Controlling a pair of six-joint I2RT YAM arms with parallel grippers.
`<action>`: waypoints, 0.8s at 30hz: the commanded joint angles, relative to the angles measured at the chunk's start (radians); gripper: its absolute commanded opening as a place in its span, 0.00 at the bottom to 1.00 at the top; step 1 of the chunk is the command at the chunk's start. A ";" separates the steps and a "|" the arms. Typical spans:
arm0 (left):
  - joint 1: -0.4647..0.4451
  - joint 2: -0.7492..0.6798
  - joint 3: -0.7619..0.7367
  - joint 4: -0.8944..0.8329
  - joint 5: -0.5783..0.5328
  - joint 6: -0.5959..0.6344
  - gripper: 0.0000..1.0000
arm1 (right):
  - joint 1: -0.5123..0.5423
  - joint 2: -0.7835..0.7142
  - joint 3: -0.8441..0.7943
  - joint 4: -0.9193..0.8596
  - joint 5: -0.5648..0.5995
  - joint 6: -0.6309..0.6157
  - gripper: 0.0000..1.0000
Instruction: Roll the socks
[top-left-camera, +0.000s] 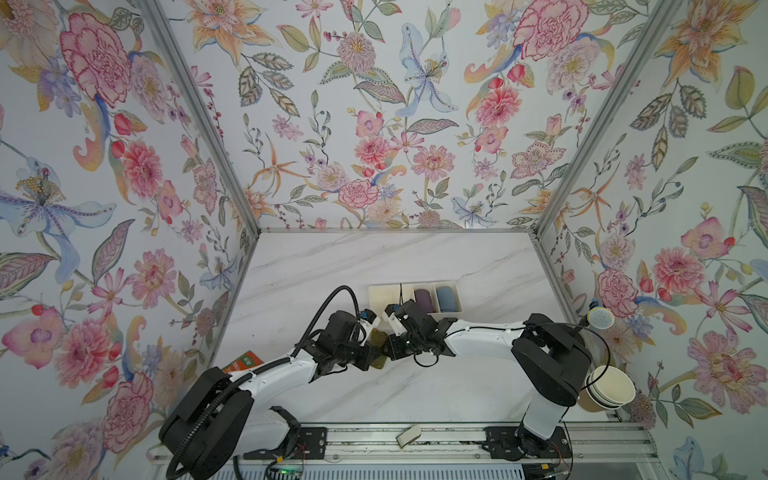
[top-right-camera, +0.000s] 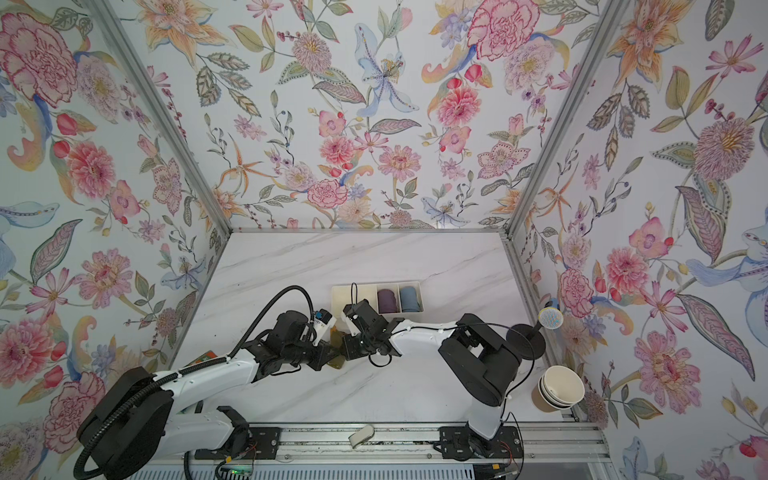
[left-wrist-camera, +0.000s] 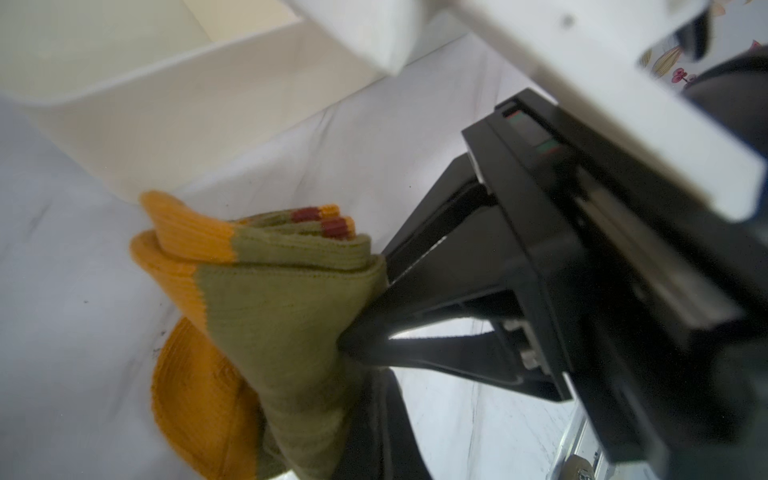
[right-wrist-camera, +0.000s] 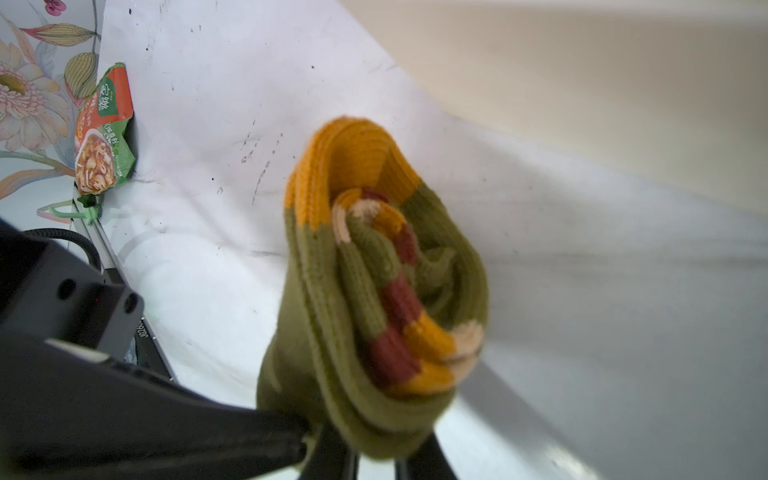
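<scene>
1. Floral-papered walls closed in the cell behind the tray and on either side of it.
2. The white marble-look tabletop carried the cream divided tray near its middle. In the right wrist view I could see dark scuffs on the surface.
3. An aluminium rail ran along the table edge well in front of the tray, with both arm bases fixed to it.
4. A stack of paper cups stood upright, far right of the tray by the wall. A snack packet sat far left of it, also by the wall.
5. Inside the tray, the blue sock roll filled the end compartment and the purple sock roll the one beside it.
6. The socks were just in front of the tray. They were coiled into an olive roll with a mustard toe outside and the stripes at the core.
7. The right gripper had its fingers pinching the roll's side. The left gripper had its fingers pressed together on the fabric at the roll's lower end.
</scene>
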 joint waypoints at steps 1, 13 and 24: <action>-0.005 0.016 0.013 -0.021 -0.044 0.005 0.00 | 0.005 0.029 0.011 -0.070 0.033 -0.019 0.00; 0.029 0.066 -0.005 -0.026 -0.108 0.022 0.00 | 0.004 0.019 0.003 -0.064 0.032 -0.024 0.08; 0.096 0.073 -0.039 0.024 -0.072 0.023 0.00 | -0.002 0.016 0.002 -0.059 0.027 -0.027 0.20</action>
